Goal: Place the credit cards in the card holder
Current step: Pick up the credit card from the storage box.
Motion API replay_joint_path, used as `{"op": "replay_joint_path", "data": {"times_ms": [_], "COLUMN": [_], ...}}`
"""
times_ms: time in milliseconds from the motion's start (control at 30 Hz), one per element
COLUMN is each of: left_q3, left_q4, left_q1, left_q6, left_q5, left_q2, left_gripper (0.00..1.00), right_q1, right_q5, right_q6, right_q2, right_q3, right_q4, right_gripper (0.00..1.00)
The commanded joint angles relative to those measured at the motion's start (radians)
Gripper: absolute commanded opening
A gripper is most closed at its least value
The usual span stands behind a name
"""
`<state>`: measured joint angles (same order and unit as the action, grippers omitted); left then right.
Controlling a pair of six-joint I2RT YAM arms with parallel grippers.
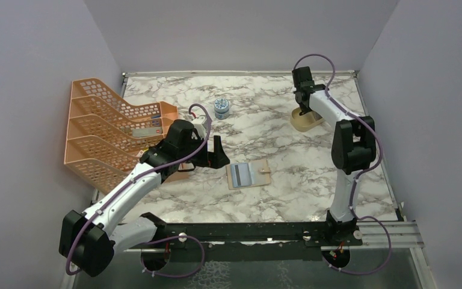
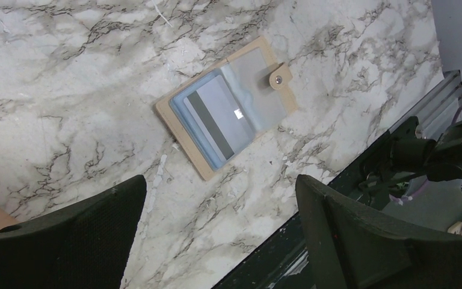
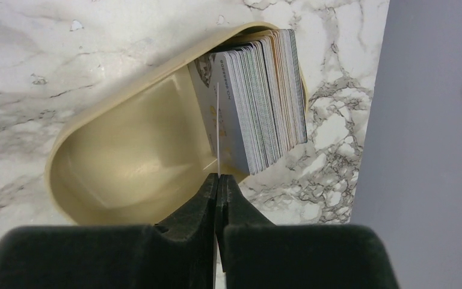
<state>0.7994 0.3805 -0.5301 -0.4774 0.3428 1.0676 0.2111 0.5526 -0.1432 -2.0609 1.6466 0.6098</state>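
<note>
The card holder [image 1: 248, 174] [image 2: 225, 105] lies open and flat on the marble table, tan rim and snap tab showing. A credit card with a dark stripe [image 2: 213, 117] sits in its pale blue pocket. My left gripper [image 1: 216, 153] [image 2: 219, 180] hovers open just left of the holder, holding nothing. At the back right, a stack of credit cards [image 3: 258, 96] stands on edge in a beige dish [image 3: 114, 162] [image 1: 305, 120]. My right gripper [image 3: 218, 177] [image 1: 304, 111] is over that dish, shut on one thin card [image 3: 218, 120] seen edge-on beside the stack.
An orange tiered file rack [image 1: 108, 129] stands at the left edge, close behind my left arm. A small blue-and-white tin [image 1: 221, 107] stands at the back centre. A black rail [image 1: 264, 232] runs along the near table edge. The right wall is close to the dish.
</note>
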Motion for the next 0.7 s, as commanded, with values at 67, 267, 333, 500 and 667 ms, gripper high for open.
{"op": "replay_joint_path", "data": {"times_ms": [67, 267, 333, 500, 667], "left_q3": [-0.024, -0.023, -0.019, -0.010, -0.033], "left_q4": [-0.062, -0.114, -0.137, -0.176, -0.267], "left_q1": [0.005, 0.005, 0.004, 0.004, 0.003], "left_q6": [-0.061, -0.143, -0.169, -0.200, -0.274], "left_q5": [0.042, 0.094, 0.095, 0.111, 0.135], "left_q2": [-0.018, -0.025, -0.027, -0.023, -0.022], "left_gripper": [0.94, 0.94, 0.92, 0.90, 0.88], "right_q1": [0.034, 0.080, 0.113, 0.186, 0.225], "right_q5": [-0.093, -0.194, -0.211, -0.390, -0.736], "right_q6": [0.122, 0.222, 0.244, 0.307, 0.401], "right_q2": [0.114, 0.235, 0.283, 0.421, 0.605], "right_q3": [0.003, -0.063, -0.099, -0.231, -0.401], "right_q4": [0.141, 0.180, 0.170, 0.103, -0.074], "right_gripper": [0.01, 0.01, 0.01, 0.01, 0.01]}}
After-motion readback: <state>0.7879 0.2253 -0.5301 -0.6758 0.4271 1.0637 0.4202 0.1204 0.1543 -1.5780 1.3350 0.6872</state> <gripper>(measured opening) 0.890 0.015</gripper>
